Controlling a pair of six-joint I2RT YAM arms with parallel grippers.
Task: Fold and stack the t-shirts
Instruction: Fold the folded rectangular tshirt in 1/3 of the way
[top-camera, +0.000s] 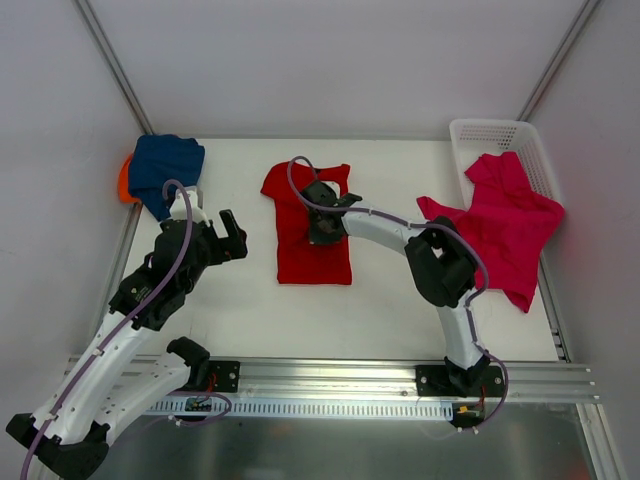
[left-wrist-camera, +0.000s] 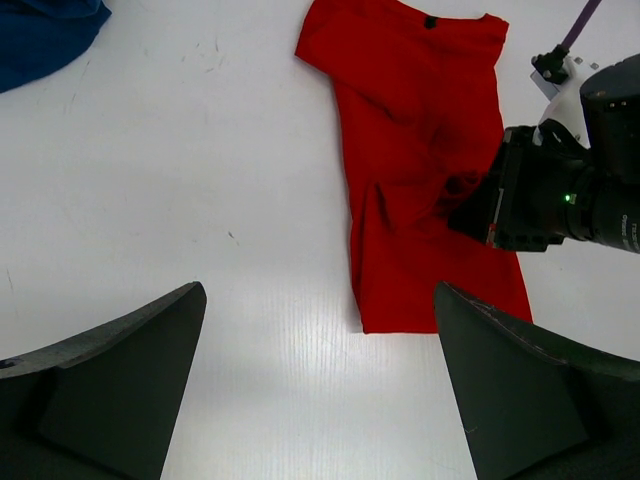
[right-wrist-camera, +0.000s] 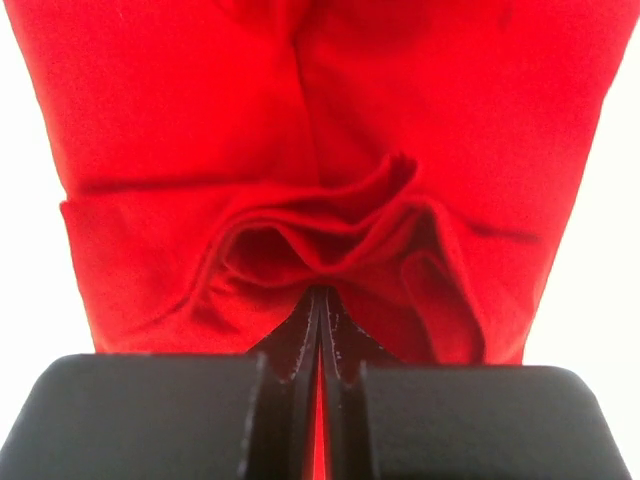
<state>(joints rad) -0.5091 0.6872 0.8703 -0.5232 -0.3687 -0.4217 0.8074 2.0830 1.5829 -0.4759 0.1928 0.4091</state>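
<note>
The right pincer (right-wrist-camera: 320, 300) was clamped on a bunched fold of the bright red cloth t-shirt (top-camera: 300, 255); the left pincer (left-wrist-camera: 318, 292) hung spread apart above the white desk (top-camera: 240, 320).

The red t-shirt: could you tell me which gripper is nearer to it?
Right. The right gripper is shut on the red t-shirt at its middle; the left gripper is open, apart, to its left.

A white, faintly scuffed desk (top-camera: 400, 300) is closed in by plain pale grey walls (top-camera: 330, 60) behind its far edge and along its left and right edges, with a slim metal strut (top-camera: 112, 60) rising from each far corner. A silver slotted rail (top-camera: 340, 375) runs along the near edge, above a dull grey reflective floor (top-camera: 330, 450). The light is soft and even, leaving a bright sheen on the desktop.
</note>
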